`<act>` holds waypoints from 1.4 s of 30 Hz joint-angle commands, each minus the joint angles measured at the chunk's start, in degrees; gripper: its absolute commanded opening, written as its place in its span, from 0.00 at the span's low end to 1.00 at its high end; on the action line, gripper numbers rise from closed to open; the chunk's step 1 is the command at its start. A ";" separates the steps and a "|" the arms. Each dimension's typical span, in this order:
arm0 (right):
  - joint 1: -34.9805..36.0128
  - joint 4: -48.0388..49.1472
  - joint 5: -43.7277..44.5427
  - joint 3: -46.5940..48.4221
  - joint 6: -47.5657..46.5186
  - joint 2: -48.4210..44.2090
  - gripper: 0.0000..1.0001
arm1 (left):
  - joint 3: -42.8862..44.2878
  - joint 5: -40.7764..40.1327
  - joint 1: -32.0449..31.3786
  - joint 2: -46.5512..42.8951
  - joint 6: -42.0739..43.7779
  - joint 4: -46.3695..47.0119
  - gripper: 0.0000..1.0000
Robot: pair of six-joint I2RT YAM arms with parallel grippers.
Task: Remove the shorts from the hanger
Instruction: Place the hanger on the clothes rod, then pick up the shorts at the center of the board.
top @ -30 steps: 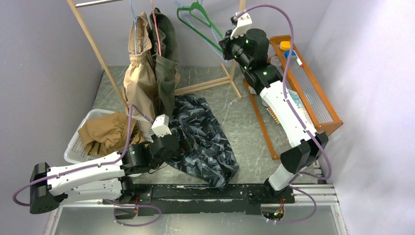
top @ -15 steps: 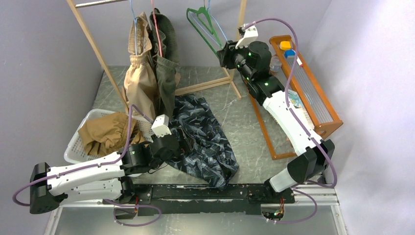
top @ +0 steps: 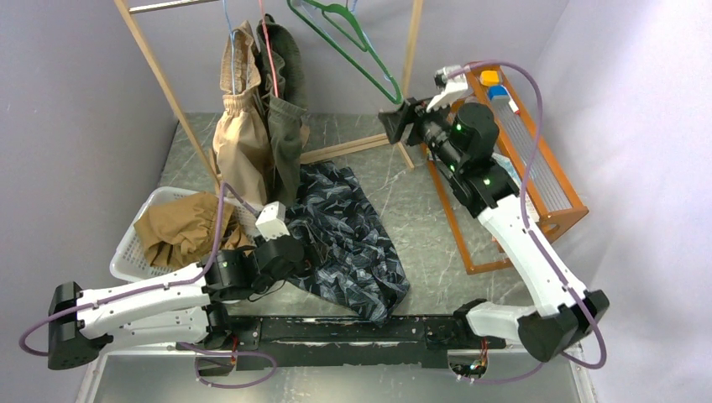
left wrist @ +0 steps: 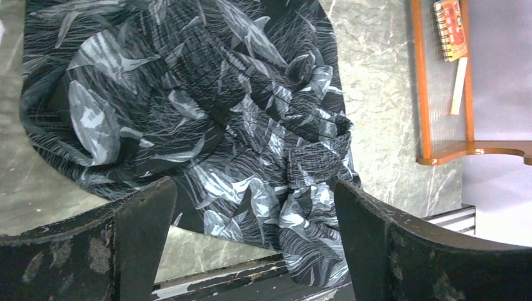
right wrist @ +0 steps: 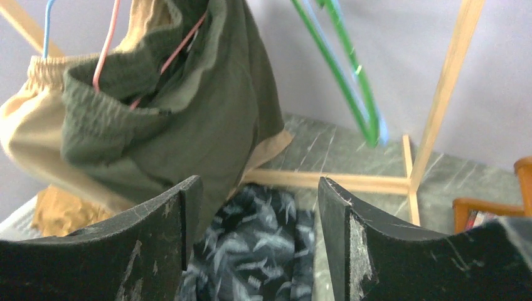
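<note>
Between the left fingers (left wrist: 135,241), which are standing wide apart and gripping nothing, the dark patterned shorts (left wrist: 207,125) are lying crumpled on the bench (left wrist: 383,94), off any hanger. Seen from above, those fingers are sitting low over the near left edge of that garment; whether they are touching the cloth I cannot tell. Just beside them the white basket (top: 133,243) is holding the tan shorts (top: 180,225) in a heap. Across the bench, the right fingers (right wrist: 160,248) are likewise standing apart with nothing between them, raised in the air near the wooden rack (top: 159,80) and pointing toward it. Ahead of them the olive shorts (right wrist: 188,119) are hanging on a pink hanger (right wrist: 106,44), and the beige shorts (right wrist: 25,132) are hanging beside them on a blue hanger (right wrist: 49,25). A green hanger (right wrist: 370,125) is dangling, tilted, toward the rack's right end. An orange-brown wooden shelf unit is standing along the bench's right side.
</note>
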 commanded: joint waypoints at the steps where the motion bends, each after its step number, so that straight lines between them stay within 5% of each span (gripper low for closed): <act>1: -0.46 -2.04 -3.50 -8.11 2.85 -7.70 0.71 | -1.28 -0.08 0.00 -1.74 -2.08 -3.93 0.99; 9: -0.35 -3.40 -10.27 -34.44 13.65 -19.88 0.71 | -3.10 0.72 0.00 -0.15 -5.84 -3.38 0.99; 15: -0.27 -1.25 -20.31 -50.47 20.06 -17.22 0.70 | -3.47 3.31 0.01 5.31 -9.27 1.97 0.99; 22: 0.17 7.43 -25.43 -57.67 22.86 -11.06 0.71 | -1.81 5.58 0.09 12.80 -14.16 5.25 0.99; 26: 0.63 12.65 -30.85 -60.52 22.45 -7.94 0.41 | -1.71 6.07 0.38 15.55 -21.32 6.06 0.99; 31: 1.38 18.73 -39.10 -65.15 21.32 -8.90 0.19 | -4.77 8.05 2.55 16.90 -29.25 12.68 0.99; 38: 10.65 17.64 -43.52 -67.55 18.02 -10.67 0.16 | -5.22 12.89 7.99 20.40 -34.37 16.72 0.99; 42: 16.54 16.04 -35.78 -66.29 17.88 -7.63 0.15 | -0.43 15.95 10.25 26.36 -31.91 13.91 0.99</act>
